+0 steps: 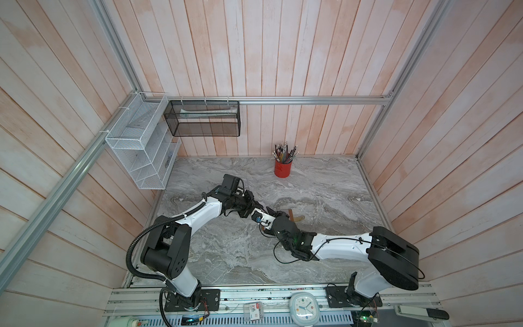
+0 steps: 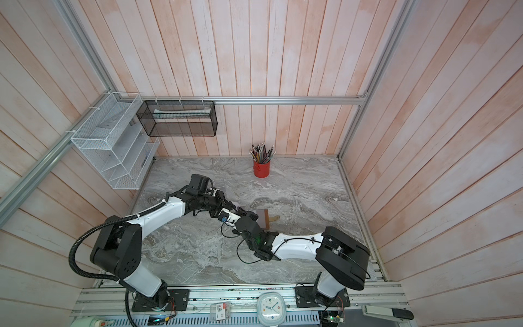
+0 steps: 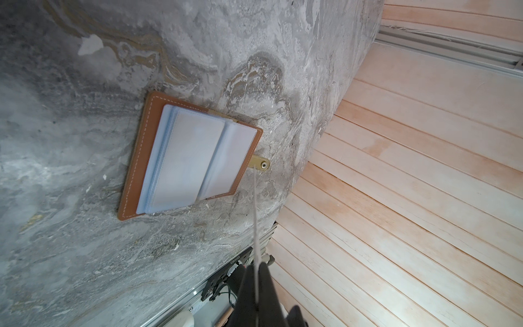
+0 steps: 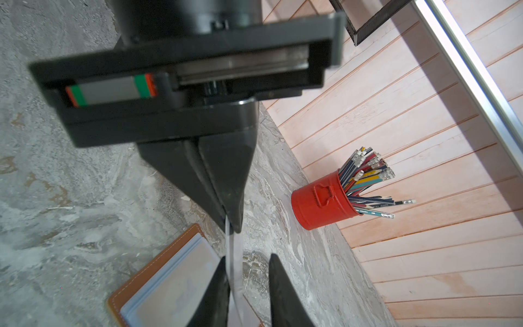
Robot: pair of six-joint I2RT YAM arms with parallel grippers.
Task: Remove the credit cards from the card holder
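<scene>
The card holder [image 3: 189,158] lies open on the marble table, tan leather outside, pale plastic sleeves up, snap strap [image 3: 261,164] to one side. It also shows in both top views [image 1: 292,213] [image 2: 261,218], just beyond the two wrists. My left gripper [image 3: 256,264] is shut on a thin whitish-grey credit card [image 3: 255,215], seen edge-on. In the right wrist view the left gripper [image 4: 230,223] pinches that credit card [image 4: 233,254] at its tip. My right gripper [image 4: 247,266] is open around the card's other end, which lies against one finger [image 4: 218,286]. The other credit cards are out of view.
A red tin of pencils [image 1: 282,167] [image 4: 319,203] stands at the back by the wall. A white wire rack [image 1: 138,141] and a black mesh basket [image 1: 203,119] hang at the back left. A clock [image 1: 304,307] sits on the front rail.
</scene>
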